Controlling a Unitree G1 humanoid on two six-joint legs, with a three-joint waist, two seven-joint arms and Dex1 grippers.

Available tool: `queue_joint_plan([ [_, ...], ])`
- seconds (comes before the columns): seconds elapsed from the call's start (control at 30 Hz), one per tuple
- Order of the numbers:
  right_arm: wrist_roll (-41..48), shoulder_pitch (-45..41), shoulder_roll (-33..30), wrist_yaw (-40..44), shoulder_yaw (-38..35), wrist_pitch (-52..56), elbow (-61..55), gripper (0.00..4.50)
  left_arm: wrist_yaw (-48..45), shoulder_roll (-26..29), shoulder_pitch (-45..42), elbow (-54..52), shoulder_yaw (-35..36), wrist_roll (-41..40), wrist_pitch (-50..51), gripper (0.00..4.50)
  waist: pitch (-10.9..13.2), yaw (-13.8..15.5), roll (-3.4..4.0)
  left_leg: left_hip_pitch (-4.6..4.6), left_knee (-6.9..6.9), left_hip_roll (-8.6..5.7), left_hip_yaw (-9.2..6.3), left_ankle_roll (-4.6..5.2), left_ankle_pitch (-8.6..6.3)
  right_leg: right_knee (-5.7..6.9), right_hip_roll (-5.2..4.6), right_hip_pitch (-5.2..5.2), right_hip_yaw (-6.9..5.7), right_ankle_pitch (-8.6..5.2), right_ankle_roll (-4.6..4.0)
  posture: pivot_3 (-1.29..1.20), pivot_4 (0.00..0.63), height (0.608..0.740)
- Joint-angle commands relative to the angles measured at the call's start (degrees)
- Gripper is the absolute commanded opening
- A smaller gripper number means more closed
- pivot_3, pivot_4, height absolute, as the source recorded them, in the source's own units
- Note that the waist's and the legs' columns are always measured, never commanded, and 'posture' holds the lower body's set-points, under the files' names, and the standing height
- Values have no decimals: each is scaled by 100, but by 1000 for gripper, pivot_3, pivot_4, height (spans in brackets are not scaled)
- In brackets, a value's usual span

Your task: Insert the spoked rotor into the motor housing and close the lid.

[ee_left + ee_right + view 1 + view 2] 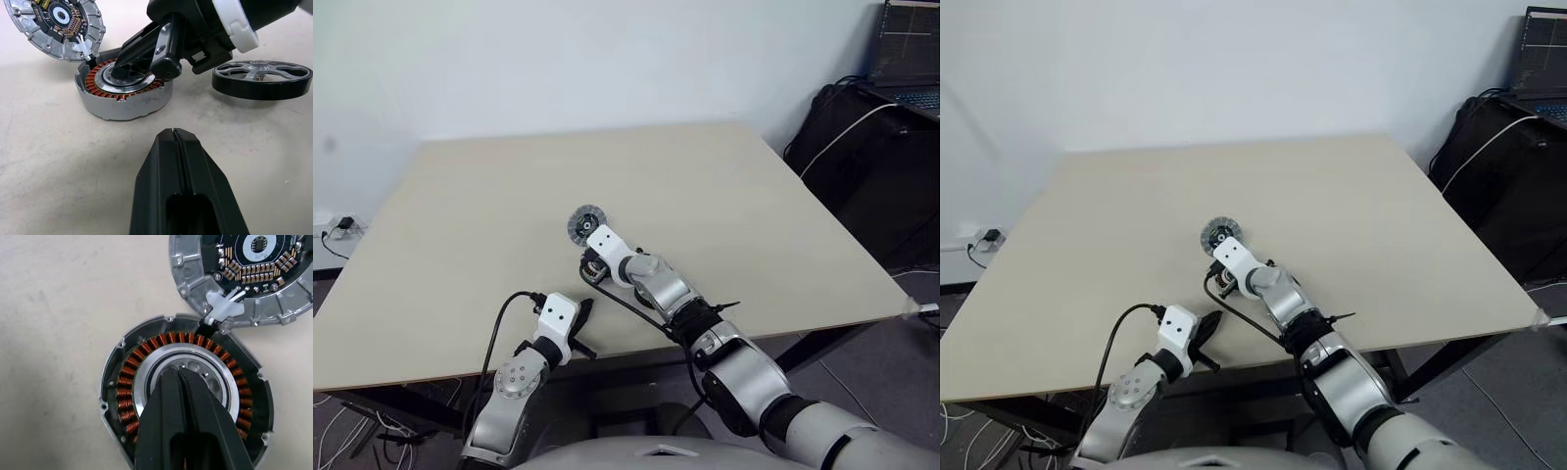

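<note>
1. Hanging idle at the near edge of the counter (460,245), the left hand (175,139) was clenched with nothing in it, pointing toward the parts.
2. Lid (57,27) lay open just beside the motor housing (122,100), touching its rim, circuit-board face up, a white connector linking the two.
3. Motor housing sat on the counter near the middle; copper windings (128,396) were exposed and the centre bore had no rotor in it.
4. Right hand (178,382) was clenched, empty, fingertips pressed together and poking down into the housing's centre.
5. Spoked rotor (261,79) lay flat on the counter just beside the housing on the right, apart from it, not gripped.
6. Step, as I judge it: insertion not yet done; right hand was probing or steadying the housing.
7. Next move likely calls for lifting clear, opening over the rotor rim, gripping it, centring it on the bore, then flipping the lid shut.
</note>
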Motion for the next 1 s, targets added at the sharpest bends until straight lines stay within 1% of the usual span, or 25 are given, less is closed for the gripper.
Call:
queue_joint_plan([
  [0.03,109,-148,69,31,-191,-476,55,57,34,3,-45,-120,13,-13,-113,0,0,0,0,0,0,0,0,0,0,0,0,0,0,0,0,0,0,740],
  [0.27,265,69,-25,306,-333,-918,-354,57,0,26,-34,-124,6,-27,-116,0,0,-2,1,0,-1,0,-1,0,0,0,1,1,1,0,0,0,0,740],
  [0.43,168,100,-144,74,-396,-725,-588,57,-41,46,-80,-108,-12,-31,-97,0,1,1,1,0,0,0,-1,0,0,0,1,2,1,0,0,0,0,740],
  [0.57,8,45,-188,-203,-389,-595,-455,57,-70,50,-118,-88,-30,-29,-85,0,1,2,1,-1,-1,1,-1,-2,1,1,1,3,2,0,-1,0,0,740],
  [0.7,-48,43,-182,-290,-378,-577,-381,57,-70,51,-125,-88,-34,-26,-86,0,1,1,1,-1,-2,1,0,-2,1,1,1,3,3,0,-1,0,0,740],
  [0.77,25,129,-222,-230,-439,-525,-588,57,-59,47,-112,-111,-26,-30,-90,0,1,1,2,-2,-3,1,-1,-2,1,1,1,4,3,-1,-2,0,0,740],
  [0.83,202,306,-310,-138,-608,-291,-1029,57,-43,43,-84,-144,-20,-35,-86,0,0,12,1,-2,-3,1,-1,-2,1,1,0,4,3,-1,-2,0,0,740],
  [0.93,392,711,-575,35,-786,50,-1925,57,-38,46,-19,-194,-9,-56,-63,0,1,42,2,-7,-2,0,-5,2,-1,-4,-2,6,2,-1,-1,0,0,740],
  [1.0,524,1141,-893,169,-954,302,-2784,57,-43,55,10,-198,-1,-60,-62,0,1,74,0,-11,-1,-2,-4,4,-2,-5,-5,8,2,-2,0,0,0,740],
])
